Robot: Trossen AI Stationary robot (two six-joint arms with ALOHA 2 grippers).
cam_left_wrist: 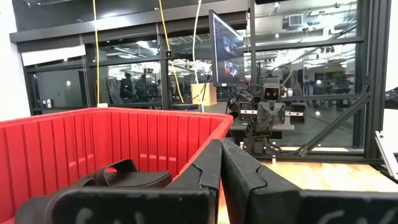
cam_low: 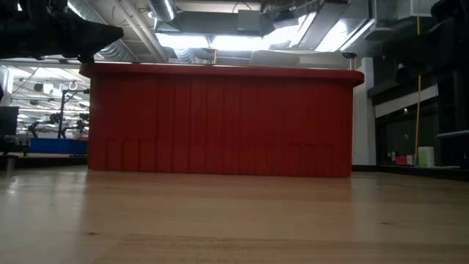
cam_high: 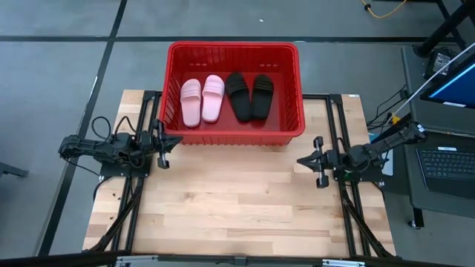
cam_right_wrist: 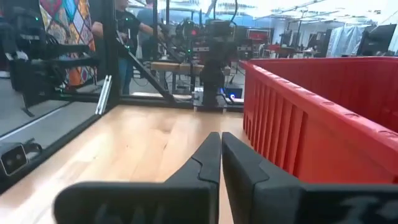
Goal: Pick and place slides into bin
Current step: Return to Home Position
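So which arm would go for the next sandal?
Neither, it seems: both pink slides and both black slides already lie in the bin. The left gripper and right gripper wait shut beside its corners, equally idle.

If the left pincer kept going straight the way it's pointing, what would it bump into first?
Probably the right pincer opposite. The left pincer points across bare wooden table, beside the large red plastic bin, though it may graze that wall.

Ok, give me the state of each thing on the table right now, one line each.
Pink slides: both lying in the bin, side by side.
Black slides: both in the bin, beside the pink ones.
Bin: upright, holding all four slides.
Left claw: shut, empty.
Right claw: shut, empty.
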